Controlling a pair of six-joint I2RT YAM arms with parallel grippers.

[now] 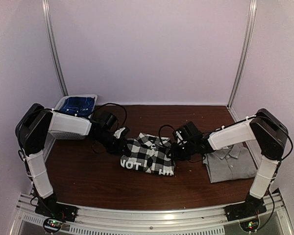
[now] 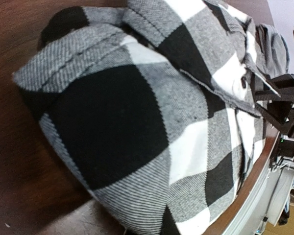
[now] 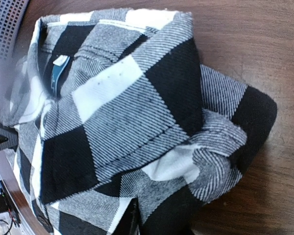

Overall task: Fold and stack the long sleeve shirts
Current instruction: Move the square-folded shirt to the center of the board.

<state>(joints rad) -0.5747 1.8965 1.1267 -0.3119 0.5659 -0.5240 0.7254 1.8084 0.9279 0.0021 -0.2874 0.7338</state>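
Note:
The black-and-white check flannel shirt (image 1: 148, 155) lies folded at the table's middle, its white lettering on the near edge. My left gripper (image 1: 121, 141) is at its left edge and my right gripper (image 1: 178, 151) at its right edge. In the left wrist view the check cloth (image 2: 137, 122) bulges over the jaws and hides the fingers. In the right wrist view folded cloth (image 3: 137, 127) lies before the jaws, with the collar showing. Both look shut on the fabric. The grey collared shirt (image 1: 230, 164) lies folded flat to the right.
A white mesh basket (image 1: 71, 117) holding blue cloth stands at the back left, behind my left arm. Black cables (image 1: 112, 110) trail over the brown table (image 1: 88, 181) behind the shirts. Pale walls close in the sides and back.

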